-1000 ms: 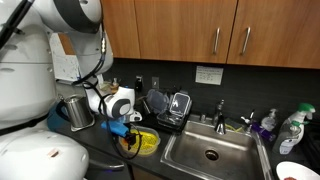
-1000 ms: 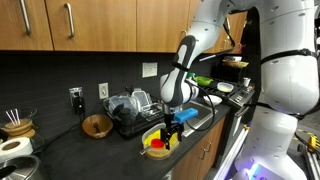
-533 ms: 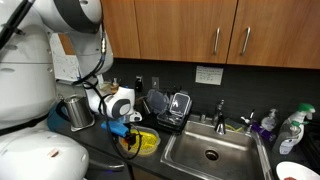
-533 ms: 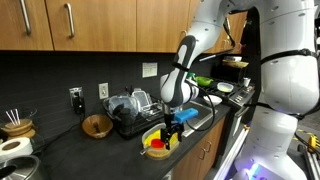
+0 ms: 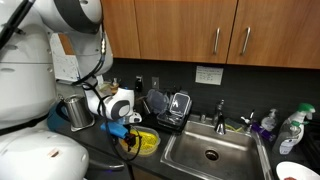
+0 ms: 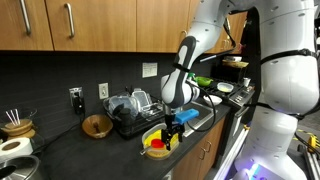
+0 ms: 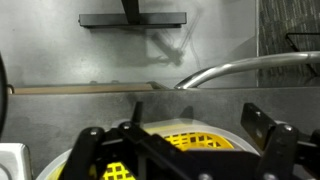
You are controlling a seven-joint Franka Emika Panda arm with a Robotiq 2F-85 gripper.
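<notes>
My gripper [image 7: 198, 125] is open, its two dark fingers [image 7: 262, 126] spread either side of a yellow mesh strainer [image 7: 185, 142] that sits in a pale bowl just below. Nothing is between the jaws. In both exterior views the gripper [image 5: 124, 130] [image 6: 172, 130] hangs low over the yellow strainer [image 5: 147, 143] [image 6: 157, 146] on the dark counter, beside the sink. A small red thing [image 6: 152, 145] lies at the strainer in an exterior view. The wrist view shows a curved metal edge [image 7: 230, 70] behind the strainer.
A steel sink [image 5: 212, 153] with a faucet [image 5: 220, 112] lies beside the strainer. A dish rack [image 5: 170, 108] [image 6: 130, 108] stands against the back wall. A metal pot [image 5: 77, 111], a wooden bowl [image 6: 97, 125] and bottles [image 5: 290, 128] stand on the counter. Cabinets hang overhead.
</notes>
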